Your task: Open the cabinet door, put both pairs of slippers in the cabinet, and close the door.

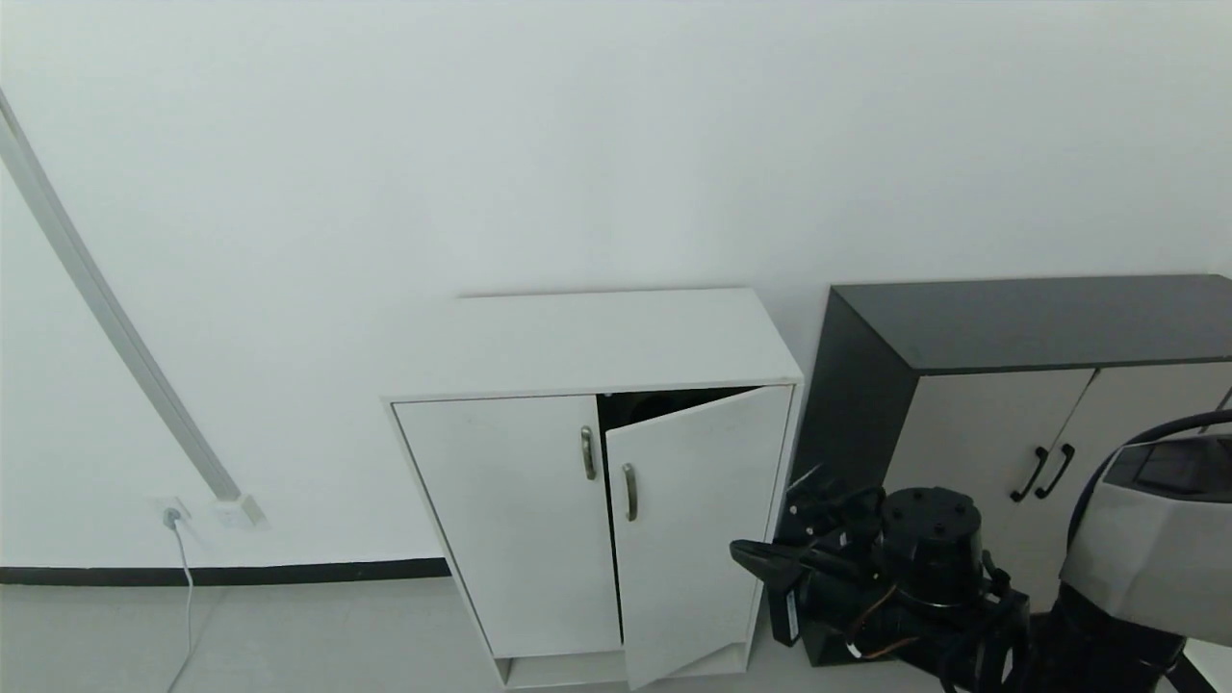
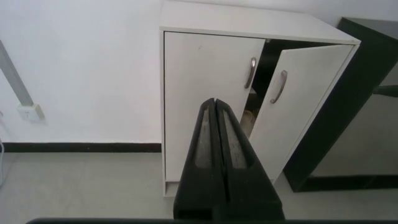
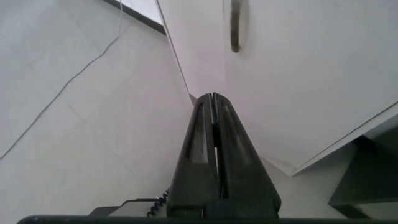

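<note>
A: In the lower middle of the head view, the cabinet door [image 1: 688, 520] stands ajar?
B: Yes. The right gripper [image 1: 743, 552] is near it, fingers together; the left gripper [image 2: 215, 102] has fingers together also.

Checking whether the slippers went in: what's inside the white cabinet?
The right door stands ajar; the gap shows dark interior and an unclear pale shape. It and the left door hide the rest; no slippers identifiable.
</note>
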Robot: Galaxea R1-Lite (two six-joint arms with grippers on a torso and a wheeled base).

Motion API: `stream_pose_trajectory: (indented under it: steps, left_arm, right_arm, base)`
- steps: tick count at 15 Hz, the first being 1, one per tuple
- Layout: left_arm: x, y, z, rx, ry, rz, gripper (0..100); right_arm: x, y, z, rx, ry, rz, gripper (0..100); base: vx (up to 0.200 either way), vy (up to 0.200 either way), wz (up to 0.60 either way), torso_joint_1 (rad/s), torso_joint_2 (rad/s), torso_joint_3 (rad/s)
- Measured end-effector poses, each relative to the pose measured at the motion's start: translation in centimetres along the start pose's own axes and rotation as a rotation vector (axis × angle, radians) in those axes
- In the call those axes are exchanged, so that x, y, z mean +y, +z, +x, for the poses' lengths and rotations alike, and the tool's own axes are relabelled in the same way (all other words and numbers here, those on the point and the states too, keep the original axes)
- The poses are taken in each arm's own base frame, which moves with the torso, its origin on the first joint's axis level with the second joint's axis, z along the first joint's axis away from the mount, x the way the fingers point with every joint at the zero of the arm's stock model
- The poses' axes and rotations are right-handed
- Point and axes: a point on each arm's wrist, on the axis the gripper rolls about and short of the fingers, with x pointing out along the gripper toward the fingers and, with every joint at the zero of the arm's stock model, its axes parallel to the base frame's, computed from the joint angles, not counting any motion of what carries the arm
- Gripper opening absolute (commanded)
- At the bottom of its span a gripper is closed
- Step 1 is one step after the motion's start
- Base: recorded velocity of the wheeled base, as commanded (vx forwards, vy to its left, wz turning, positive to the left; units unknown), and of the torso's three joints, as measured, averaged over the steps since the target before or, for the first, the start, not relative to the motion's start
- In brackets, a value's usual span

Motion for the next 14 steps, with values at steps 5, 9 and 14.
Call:
stream_pose_trajectory:
  steps: [5, 9, 14]
  left_arm:
    - [0.0, 0.0, 0.0, 0.000, 0.000, -0.001, 0]
    - [0.0, 0.0, 0.0, 0.000, 0.000, -0.002, 0]
    - [0.0, 0.0, 0.0, 0.000, 0.002, -0.003, 0]
  right_arm:
    - [0.0, -1.7, -0.4, 0.048, 0.010, 0.012, 0]
    - [-0.2, -2.8, 0.2, 0.047, 0.012, 0.011, 0]
    - [-0.7, -3.7, 2.8, 0.070, 0.007, 0.018, 0]
  base:
    - [0.080, 0.000, 0.00, 0.007, 0.00, 0.000]
    - [0.000, 0.000, 0.00, 0.000, 0.00, 0.000]
    - [0.000, 0.000, 0.00, 0.000, 0.00, 0.000]
